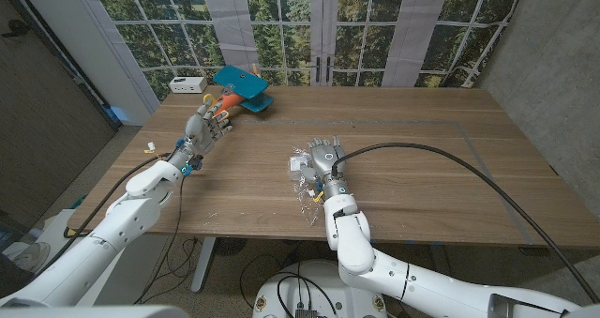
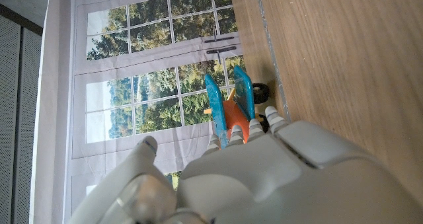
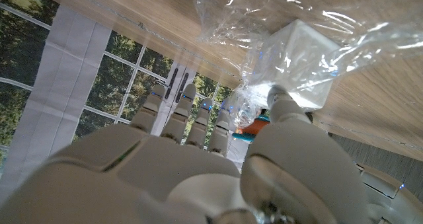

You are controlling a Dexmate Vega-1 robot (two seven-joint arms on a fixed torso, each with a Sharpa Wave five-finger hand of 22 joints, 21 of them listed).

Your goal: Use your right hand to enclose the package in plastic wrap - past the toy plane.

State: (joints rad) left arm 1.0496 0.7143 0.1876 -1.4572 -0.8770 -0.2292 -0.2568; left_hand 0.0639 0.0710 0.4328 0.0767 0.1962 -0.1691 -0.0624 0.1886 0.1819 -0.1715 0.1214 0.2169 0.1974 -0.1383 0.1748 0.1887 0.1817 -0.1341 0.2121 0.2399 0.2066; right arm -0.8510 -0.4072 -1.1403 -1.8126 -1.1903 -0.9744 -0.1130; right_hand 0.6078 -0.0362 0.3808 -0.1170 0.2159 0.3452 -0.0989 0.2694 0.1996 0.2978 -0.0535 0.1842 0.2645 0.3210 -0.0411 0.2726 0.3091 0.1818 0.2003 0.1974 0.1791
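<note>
Table: wide brown wooden table, its far edge against a wall of windows showing trees.
Right arm: white arm entering from the near edge, with a black cable arcing across the wood from its wrist.
Left arm: white arm reaching from the near left corner toward the far left part of the table.
Toy plane: blue-winged toy plane with an orange body and black wheels, at the far left of the table, just past the left hand's fingertips; in the left wrist view it stands beyond the fingers.
Left hand: grey-white hand, fingers extended toward the plane, holding nothing.
Right hand: grey-white hand near the table's middle, fingers spread and straight; its thumb touches the wrapped package, nothing is gripped.
Plastic wrap: crumpled clear film lying on the wood at the right hand's left side.
Package: small white box-shaped package, draped in the film, on the table beside the right thumb.
White box: small white box at the far left edge.
</note>
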